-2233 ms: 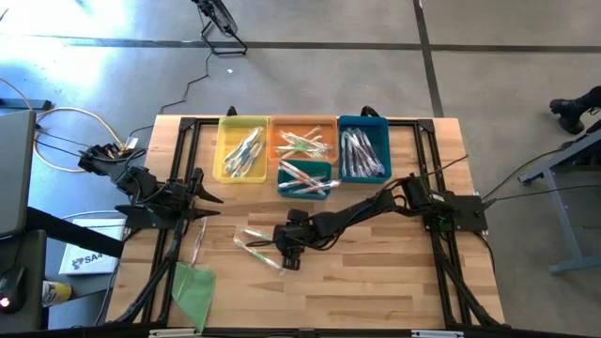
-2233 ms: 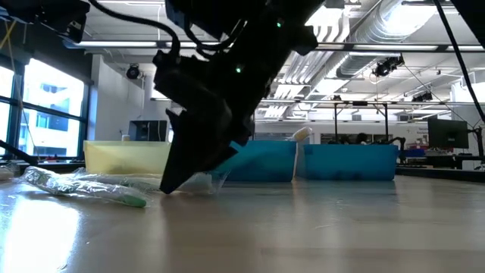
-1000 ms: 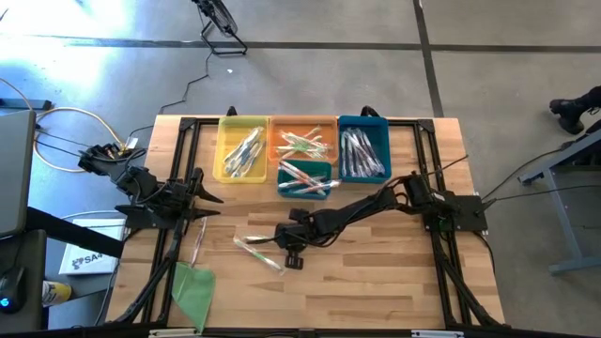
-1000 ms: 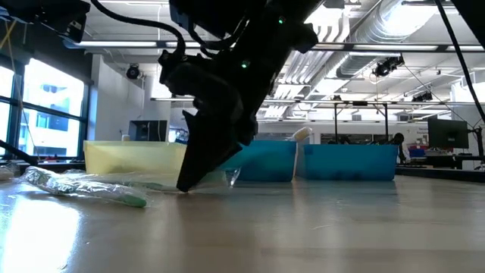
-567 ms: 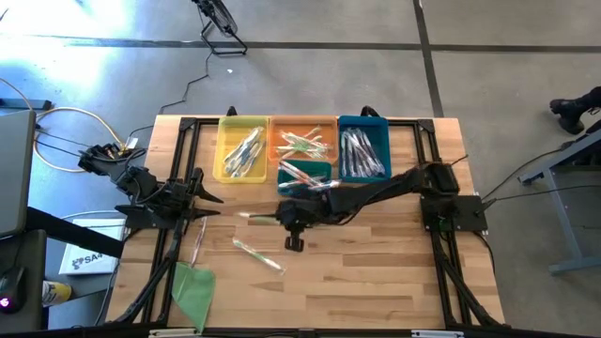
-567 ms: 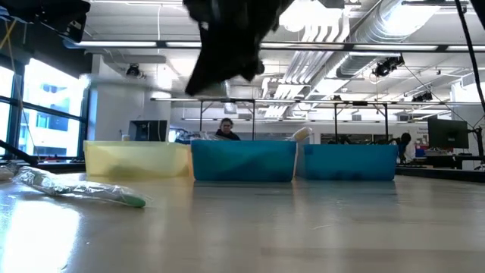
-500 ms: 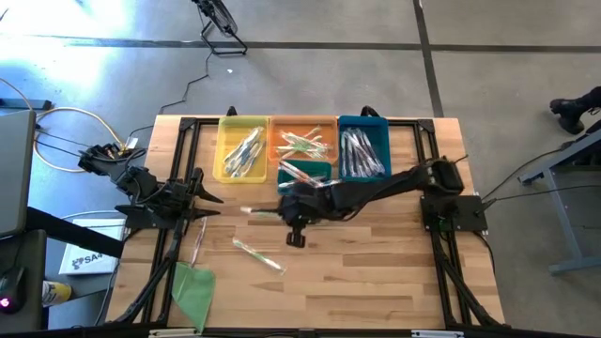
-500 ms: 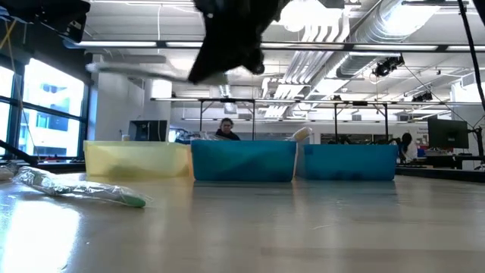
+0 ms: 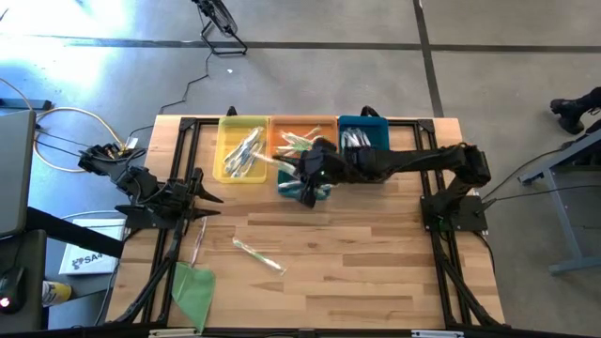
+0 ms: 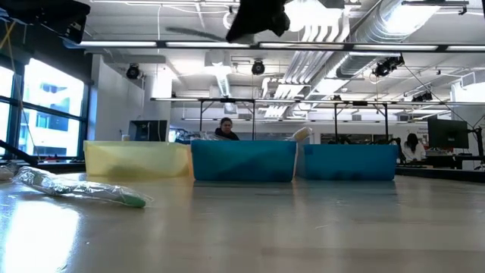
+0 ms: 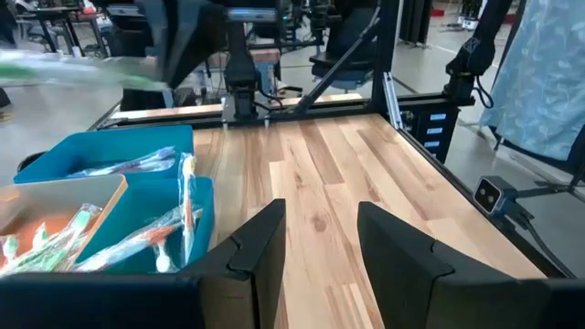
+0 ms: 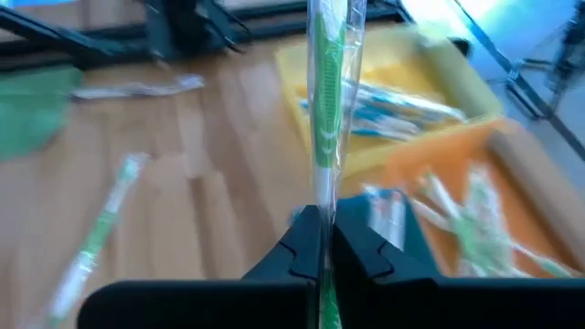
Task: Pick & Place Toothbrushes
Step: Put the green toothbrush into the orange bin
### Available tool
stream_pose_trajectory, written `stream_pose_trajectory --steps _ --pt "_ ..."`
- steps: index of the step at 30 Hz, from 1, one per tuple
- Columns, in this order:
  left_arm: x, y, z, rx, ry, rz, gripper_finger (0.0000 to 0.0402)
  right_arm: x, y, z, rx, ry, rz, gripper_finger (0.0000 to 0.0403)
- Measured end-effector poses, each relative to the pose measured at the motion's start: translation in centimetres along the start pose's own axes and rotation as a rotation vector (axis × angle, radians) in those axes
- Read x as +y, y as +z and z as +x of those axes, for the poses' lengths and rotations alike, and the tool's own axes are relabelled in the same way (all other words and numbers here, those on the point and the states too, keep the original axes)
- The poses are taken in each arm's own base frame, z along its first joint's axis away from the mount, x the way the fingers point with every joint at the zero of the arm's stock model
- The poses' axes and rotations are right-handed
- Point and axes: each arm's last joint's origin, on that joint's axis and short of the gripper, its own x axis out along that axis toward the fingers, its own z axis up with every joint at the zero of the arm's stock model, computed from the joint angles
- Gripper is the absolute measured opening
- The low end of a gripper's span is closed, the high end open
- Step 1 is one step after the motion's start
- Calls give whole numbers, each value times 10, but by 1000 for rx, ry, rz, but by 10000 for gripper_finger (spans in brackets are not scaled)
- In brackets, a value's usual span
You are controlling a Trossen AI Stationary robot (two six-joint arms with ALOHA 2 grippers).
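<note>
My right gripper (image 12: pixel 318 227) hangs high over the bins (image 9: pixel 302 169) and is shut on a green toothbrush in a clear wrapper (image 12: pixel 326 100). In the low view the brush shows as a blurred streak (image 10: pixel 195 32) beside that gripper (image 10: pixel 254 19). Another green toothbrush (image 9: pixel 258 253) lies flat on the table, and a pale one (image 9: pixel 197 240) lies near the left arm. My left gripper (image 11: pixel 320 239) waits open at the table's left side (image 9: pixel 202 197), touching nothing. My right gripper pinches the wrapped green toothbrush between its two fingers (image 12: pixel 297 239), at a stretch of the handle (image 12: pixel 322 196). The brush lies along the fingers and sticks out past their tips, toward the table's left. It is lifted clear, above the bins.
Along the far edge stand a yellow bin (image 9: pixel 242 150), an orange bin (image 9: pixel 302 139) and a blue bin (image 9: pixel 363 150), with a small teal bin (image 9: pixel 305 180) in front; all hold toothbrushes. A green sheet (image 9: pixel 192 291) lies at the near left. Bare wood spreads on the near right.
My right gripper has risen from the table's middle with the green toothbrush and swung toward the far edge, now above the orange and teal bins. The brush is lifted clear. The other green toothbrush stays where it lay.
</note>
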Motion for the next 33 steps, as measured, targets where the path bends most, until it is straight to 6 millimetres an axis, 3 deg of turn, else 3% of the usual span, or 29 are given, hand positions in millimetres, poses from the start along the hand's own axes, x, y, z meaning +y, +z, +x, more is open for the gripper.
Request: stream_pose_trajectory --steps 10,20,28,33 --pt "0 0 0 -5 3 -2 134 -52 2 8 73 -25 -15 4" --pt "2 1 0 -8 60 -3 134 -125 -2 18 149 -7 69 4" --pt "4 1 0 -16 144 -10 134 -171 -21 44 269 -10 141 4" --pt "5 2 0 -21 172 -34 134 -187 -38 70 349 13 149 4"
